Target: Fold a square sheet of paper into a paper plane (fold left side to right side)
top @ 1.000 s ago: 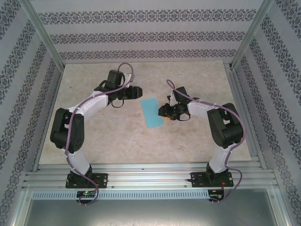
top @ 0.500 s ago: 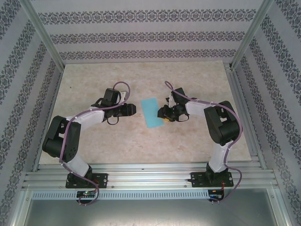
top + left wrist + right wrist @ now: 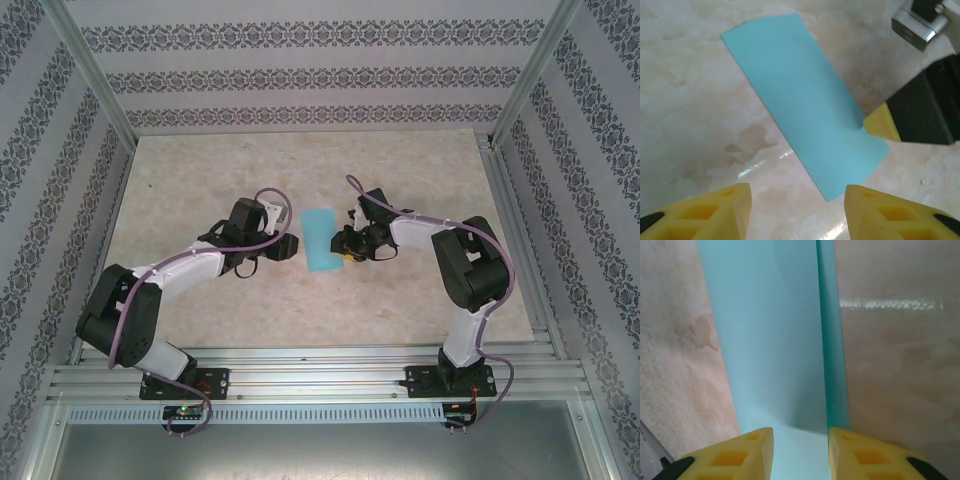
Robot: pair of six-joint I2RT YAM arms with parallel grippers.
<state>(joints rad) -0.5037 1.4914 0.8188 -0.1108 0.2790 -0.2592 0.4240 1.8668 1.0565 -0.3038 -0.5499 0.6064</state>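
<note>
Starting with the table [image 3: 250, 310]: its marbled top is bounded by patterned walls [image 3: 300, 75], and its near edge is hidden under aluminium rails [image 3: 320, 380]. The left arm [image 3: 190, 268] and right arm [image 3: 470, 265] are both bent inward toward the middle.

Between them the turquoise sheet of paper [image 3: 321, 240] is laid flat on the table and is seen as a narrow rectangle. How many layers it has cannot be made out from above. Part of its right edge, toward the near end, is covered by the right gripper [image 3: 344, 250].

From the right wrist the sheet is cut off top and bottom. A darker strip is seen along its right side; whether it is a lower layer or shadow cannot be told. The yellow tips there are set a narrow gap apart above the sheet, with paper seen through the gap. One right fingertip [image 3: 882, 125] is seen touching the sheet's right edge.

The left gripper [image 3: 797, 215] is spread wide just beside the sheet's near corner, its tips in view at the bottom of the frame. A faint brownish stain [image 3: 750, 140] is noted on the table beside the sheet's left edge.
</note>
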